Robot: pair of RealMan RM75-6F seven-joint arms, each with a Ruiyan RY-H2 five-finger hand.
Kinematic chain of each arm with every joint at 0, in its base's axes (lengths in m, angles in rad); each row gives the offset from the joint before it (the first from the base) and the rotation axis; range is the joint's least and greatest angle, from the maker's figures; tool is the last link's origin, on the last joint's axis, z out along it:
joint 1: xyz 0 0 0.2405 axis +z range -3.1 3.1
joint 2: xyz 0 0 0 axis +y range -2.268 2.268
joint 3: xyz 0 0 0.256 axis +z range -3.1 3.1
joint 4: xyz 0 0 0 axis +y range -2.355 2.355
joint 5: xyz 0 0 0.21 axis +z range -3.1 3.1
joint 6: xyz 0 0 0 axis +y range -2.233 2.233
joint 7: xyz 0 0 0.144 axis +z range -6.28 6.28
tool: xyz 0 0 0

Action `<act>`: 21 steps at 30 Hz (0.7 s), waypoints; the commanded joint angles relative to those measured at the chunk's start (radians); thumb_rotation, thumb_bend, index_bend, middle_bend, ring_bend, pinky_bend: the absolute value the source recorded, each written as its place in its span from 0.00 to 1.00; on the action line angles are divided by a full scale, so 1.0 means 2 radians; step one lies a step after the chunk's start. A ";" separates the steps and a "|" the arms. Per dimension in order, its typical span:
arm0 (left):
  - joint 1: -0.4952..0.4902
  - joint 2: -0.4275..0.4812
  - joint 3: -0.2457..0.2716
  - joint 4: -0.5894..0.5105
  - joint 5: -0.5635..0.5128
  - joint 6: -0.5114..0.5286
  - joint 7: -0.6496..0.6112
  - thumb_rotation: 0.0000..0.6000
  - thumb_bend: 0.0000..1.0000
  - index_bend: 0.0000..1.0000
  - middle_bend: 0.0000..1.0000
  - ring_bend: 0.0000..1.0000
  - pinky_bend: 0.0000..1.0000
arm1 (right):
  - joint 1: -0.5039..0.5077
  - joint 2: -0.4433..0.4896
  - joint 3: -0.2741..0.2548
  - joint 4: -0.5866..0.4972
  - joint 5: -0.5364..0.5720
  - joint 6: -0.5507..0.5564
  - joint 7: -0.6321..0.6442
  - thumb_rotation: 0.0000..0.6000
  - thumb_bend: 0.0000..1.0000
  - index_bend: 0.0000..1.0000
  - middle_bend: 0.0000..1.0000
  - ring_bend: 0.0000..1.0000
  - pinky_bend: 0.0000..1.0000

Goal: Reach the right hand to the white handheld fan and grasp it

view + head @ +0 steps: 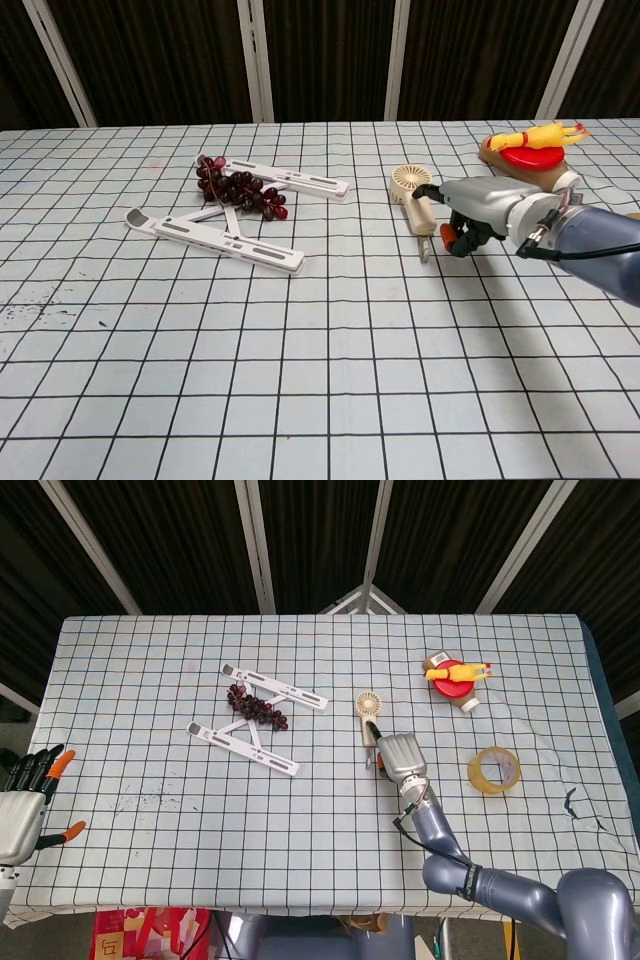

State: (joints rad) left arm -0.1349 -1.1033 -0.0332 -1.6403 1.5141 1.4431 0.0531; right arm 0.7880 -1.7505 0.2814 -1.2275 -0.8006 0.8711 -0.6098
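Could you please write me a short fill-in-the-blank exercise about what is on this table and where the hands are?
1. The right hand is at the handle of the white ____.
2. The bunch of grapes lies on the white folding ____.
3. The yellow rubber chicken rests on a ____ lid.
4. The roll of tape lies on the ____ side of the table in the head view.

Missing words: fan; stand; red; right

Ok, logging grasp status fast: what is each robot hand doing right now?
Left robot hand: open, fingers spread, holding nothing.
Right robot hand: a fingertip at the handle of the white handheld fan; a firm grip cannot be told.
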 commanded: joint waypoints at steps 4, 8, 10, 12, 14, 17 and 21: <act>-0.001 0.000 0.000 -0.001 -0.001 -0.001 -0.001 1.00 0.00 0.00 0.00 0.00 0.00 | 0.006 -0.002 -0.001 0.007 0.007 0.001 0.001 1.00 0.76 0.00 0.82 0.90 0.79; -0.001 0.001 0.000 -0.001 -0.002 -0.002 -0.002 1.00 0.00 0.00 0.00 0.00 0.00 | 0.007 -0.004 -0.001 0.010 0.008 0.005 0.005 1.00 0.76 0.00 0.82 0.90 0.79; -0.001 0.001 0.000 -0.001 -0.002 -0.002 -0.003 1.00 0.00 0.00 0.00 0.00 0.00 | 0.008 -0.005 -0.001 0.010 0.008 0.008 0.008 1.00 0.76 0.00 0.82 0.90 0.79; -0.001 0.000 0.000 -0.001 -0.002 -0.003 -0.004 1.00 0.00 0.00 0.00 0.00 0.00 | 0.008 -0.005 -0.002 0.011 0.008 0.009 0.008 1.00 0.76 0.00 0.82 0.90 0.79; -0.001 0.001 0.000 -0.001 -0.002 -0.003 -0.004 1.00 0.00 0.00 0.00 0.00 0.00 | 0.009 -0.005 -0.002 0.011 0.010 0.010 0.008 1.00 0.76 0.00 0.82 0.90 0.79; -0.001 0.001 0.000 -0.001 -0.002 -0.002 -0.004 1.00 0.00 0.00 0.00 0.00 0.00 | 0.011 -0.006 -0.002 0.012 0.013 0.011 0.009 1.00 0.76 0.00 0.82 0.90 0.79; -0.001 0.001 0.000 -0.002 -0.002 -0.003 -0.004 1.00 0.00 0.00 0.00 0.00 0.00 | 0.012 -0.007 -0.003 0.015 0.016 0.013 0.008 1.00 0.76 0.00 0.82 0.90 0.79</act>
State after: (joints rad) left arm -0.1374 -1.1015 -0.0327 -1.6435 1.5109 1.4380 0.0446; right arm 0.8118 -1.7638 0.2761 -1.1985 -0.7691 0.8962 -0.5927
